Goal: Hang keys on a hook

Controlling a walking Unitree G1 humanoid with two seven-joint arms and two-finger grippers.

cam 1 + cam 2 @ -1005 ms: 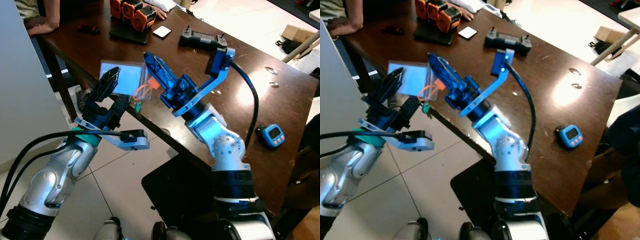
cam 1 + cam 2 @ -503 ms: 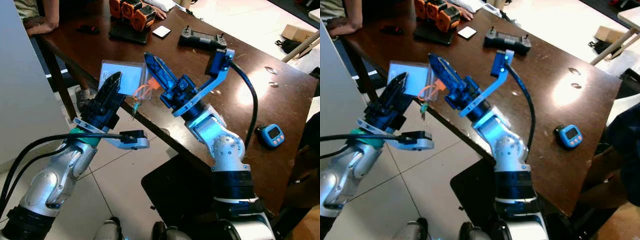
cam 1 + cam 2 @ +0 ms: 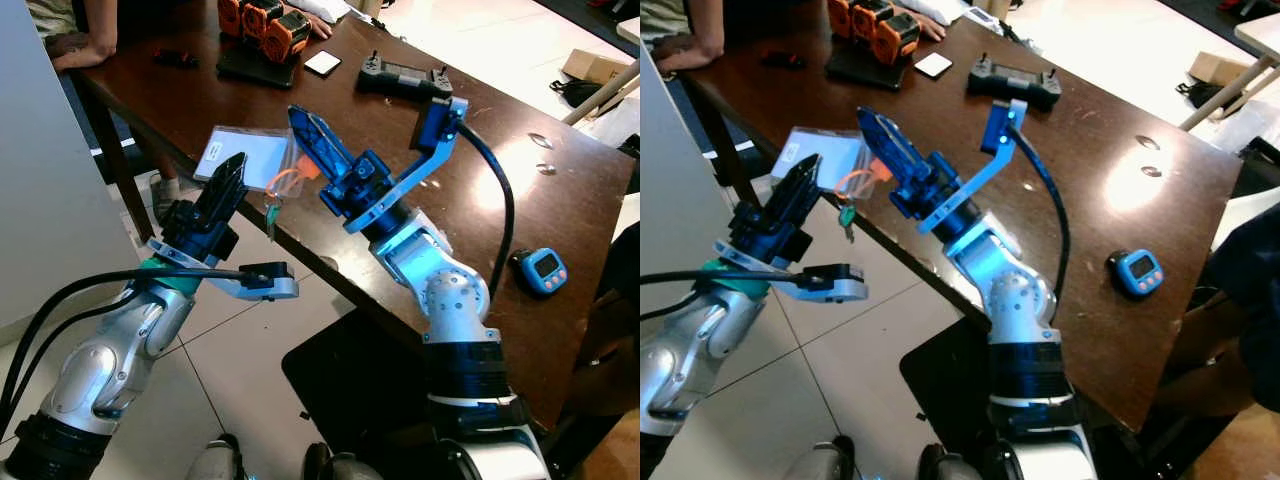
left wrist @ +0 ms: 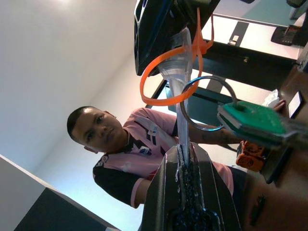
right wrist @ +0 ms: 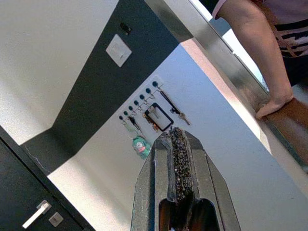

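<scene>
Place: workshop-like room or lab
Table: dark wooden table (image 3: 560,190) with orange battery packs (image 3: 265,25), a black remote controller (image 3: 400,76), a blue timer (image 3: 541,270)
Far wall: hook rack (image 5: 142,103)
Floor: pale tiles

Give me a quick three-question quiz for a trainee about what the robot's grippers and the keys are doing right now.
1. True or false: the right gripper is shut with nothing between its fingers.
2. The key on the metal ring is: A green, B red, C black.
3. Which gripper holds the key bundle by its clear sleeve?

Key: 1 true. 2 A. 3 the left gripper, at the table edge.
</scene>
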